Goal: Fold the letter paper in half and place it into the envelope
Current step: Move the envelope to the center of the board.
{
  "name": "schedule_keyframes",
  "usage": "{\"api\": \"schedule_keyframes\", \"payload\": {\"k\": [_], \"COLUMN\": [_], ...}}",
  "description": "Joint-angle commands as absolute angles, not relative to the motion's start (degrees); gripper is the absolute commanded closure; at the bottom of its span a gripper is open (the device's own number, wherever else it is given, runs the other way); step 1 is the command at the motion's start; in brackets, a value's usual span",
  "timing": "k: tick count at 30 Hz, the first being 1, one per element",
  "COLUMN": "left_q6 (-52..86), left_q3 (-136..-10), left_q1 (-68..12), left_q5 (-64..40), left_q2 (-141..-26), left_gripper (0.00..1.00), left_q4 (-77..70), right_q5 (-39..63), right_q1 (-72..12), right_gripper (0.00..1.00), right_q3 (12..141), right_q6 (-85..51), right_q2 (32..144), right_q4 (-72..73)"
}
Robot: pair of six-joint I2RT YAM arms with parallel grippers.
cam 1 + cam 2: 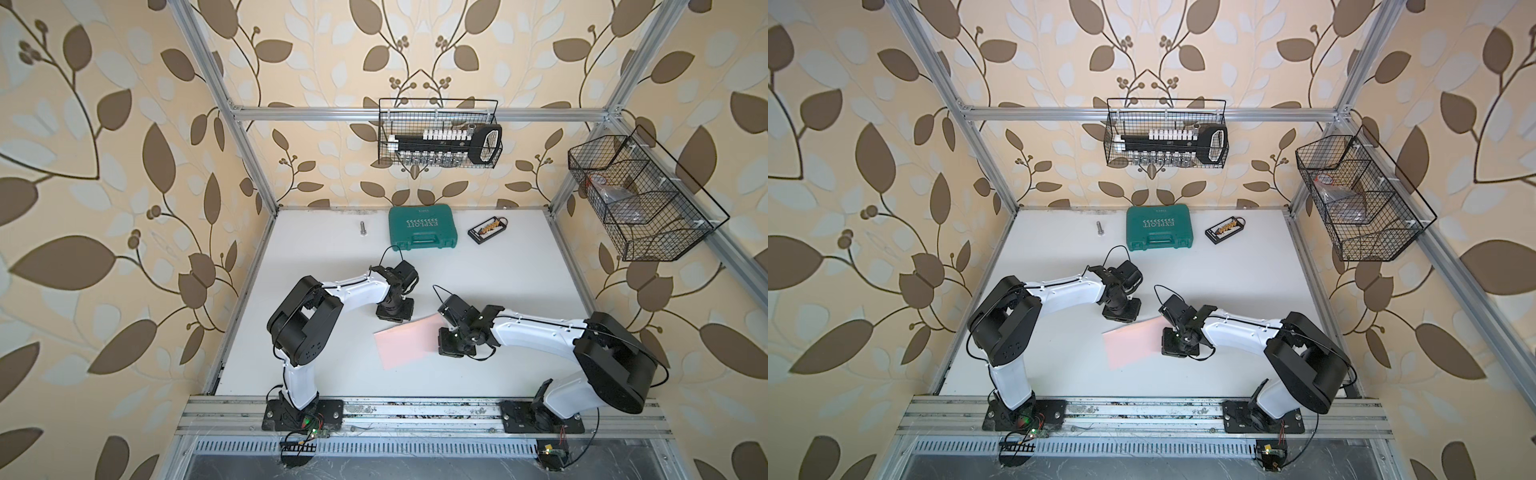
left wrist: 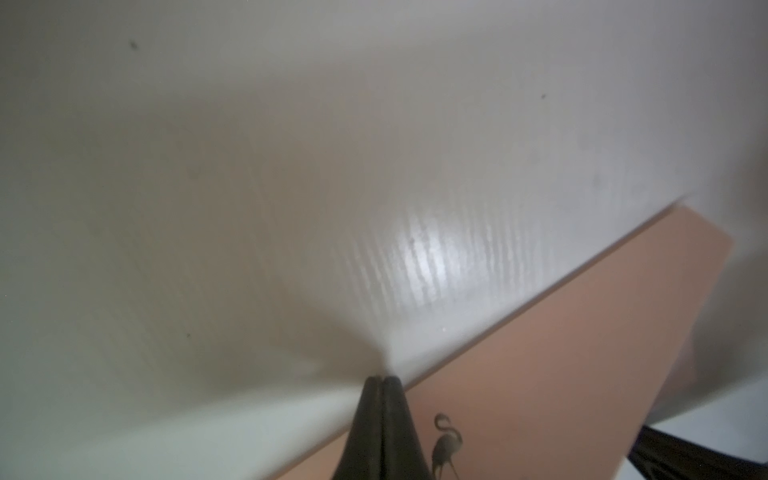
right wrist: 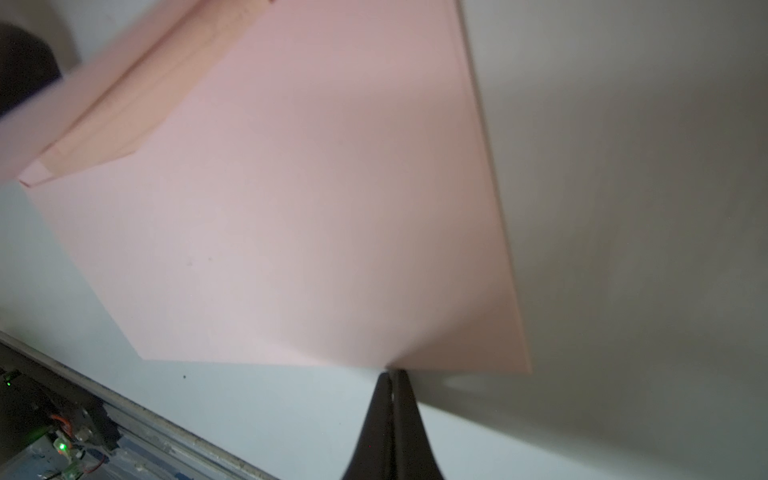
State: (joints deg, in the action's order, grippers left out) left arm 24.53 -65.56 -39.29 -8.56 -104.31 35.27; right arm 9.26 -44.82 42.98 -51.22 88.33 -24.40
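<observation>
Pink envelope (image 1: 405,343) lies on the white table (image 1: 332,257) between both arms. Left gripper (image 2: 380,380) and right gripper (image 3: 392,374) are closed, tips meeting its edges; whether they pinch it is unclear.

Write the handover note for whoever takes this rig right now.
Left gripper: fingers shut, tips at the envelope edge; pinching or only touching, unclear.
Right gripper: fingers shut, tips at another edge of it; same doubt.
The envelope lies on the table between the arms.
Letter paper: not seen apart in any view; whether it is inside cannot be told.
Done: unconfirmed. Left: check the paper is folded and inside.
</observation>
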Motion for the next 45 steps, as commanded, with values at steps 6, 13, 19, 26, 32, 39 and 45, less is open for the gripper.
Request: {"api": "schedule_keyframes", "payload": {"k": [6, 13, 19, 26, 32, 39, 45], "left_q6": [27.0, 29.1, 28.6, 29.9, 30.5, 30.2, 30.5], "left_q3": [-60.1, -58.2, -57.3, -54.7, -54.2, -54.5, -53.8], "left_q1": [-38.7, -38.9, -39.0, -39.3, -40.6, -41.8, -42.4], "left_q5": [-8.9, -10.0, -9.7, -11.1, -11.8, -12.4, -13.1], "left_q2": [-95.0, -92.9, -91.3, -86.8, -86.7, -91.3, -94.7], "left_gripper": [0.95, 0.95, 0.95, 0.95, 0.95, 0.95, 0.95], "left_q4": [35.7, 34.4, 35.1, 35.2, 34.1, 32.1, 29.6], "right_q5": [5.7, 8.5, 10.5, 9.8, 11.4, 11.4, 9.7], "right_q1": [-38.6, -35.6, -35.6, -39.1, -44.3, -46.1, -45.1], "right_gripper": [1.00, 1.00, 1.00, 1.00, 1.00, 1.00, 1.00], "right_q3": [51.5, 61.8, 63.1, 55.3, 50.0, 51.1, 53.9], "right_q6": [-46.9, -42.4, -41.5, -42.4, -48.2, -52.3, -51.8], "right_q2": [95.6, 103.3, 102.7, 92.8, 92.4, 98.2, 100.9], "right_q4": [-28.1, -28.6, -28.3, -28.9, -24.3, -21.7, -24.3]}}
